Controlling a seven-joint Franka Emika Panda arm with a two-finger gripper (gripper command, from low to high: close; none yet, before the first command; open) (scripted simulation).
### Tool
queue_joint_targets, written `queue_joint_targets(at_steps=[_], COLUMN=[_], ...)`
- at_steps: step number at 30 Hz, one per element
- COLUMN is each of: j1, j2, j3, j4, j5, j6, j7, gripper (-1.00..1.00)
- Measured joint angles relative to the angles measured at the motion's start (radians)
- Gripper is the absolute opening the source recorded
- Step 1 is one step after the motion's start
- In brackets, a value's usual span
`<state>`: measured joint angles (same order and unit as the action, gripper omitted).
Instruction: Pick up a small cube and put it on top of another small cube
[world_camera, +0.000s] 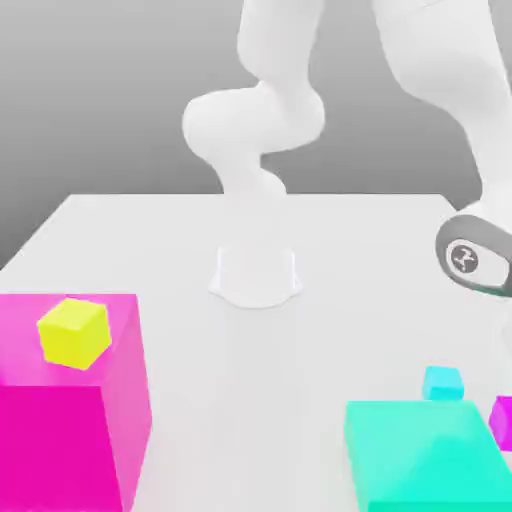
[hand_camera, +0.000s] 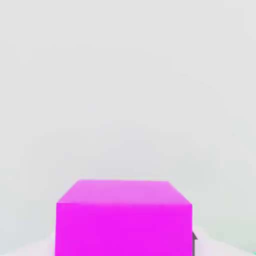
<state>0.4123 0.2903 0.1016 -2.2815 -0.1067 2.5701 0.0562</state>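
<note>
At the near edge of the surface (world_camera: 300, 400), on the exterior view's right, the small magenta cube (world_camera: 503, 420) is seen beside the small cyan cube (world_camera: 442, 382) and just behind the large cyan block (world_camera: 430, 455). In the hand view the same small magenta cube (hand_camera: 124, 217) is seen close under the camera, squarely between the jaws, which are judged closed on it. The arm's wrist (world_camera: 470, 255) is placed directly above that spot. Farther across, on the exterior view's left, the yellow cube (world_camera: 74, 331) is found resting on top of the large magenta block (world_camera: 65, 420). The coming move is therefore judged a lift, then a long carry leftward across the surface, with the target raised on its block.
</note>
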Motion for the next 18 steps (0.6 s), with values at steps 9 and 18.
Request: queue_joint_targets(at_steps=[9, 18], j1=[-0.309, -0.531], j2=[-0.277, -0.382], j3=[-0.211, -0.341], j4=[0.018, -0.008], j5=[0.049, 0.084], j6=[-0.285, -0.372], j7=[0.022, 0.039], gripper=[-1.0, 1.0])
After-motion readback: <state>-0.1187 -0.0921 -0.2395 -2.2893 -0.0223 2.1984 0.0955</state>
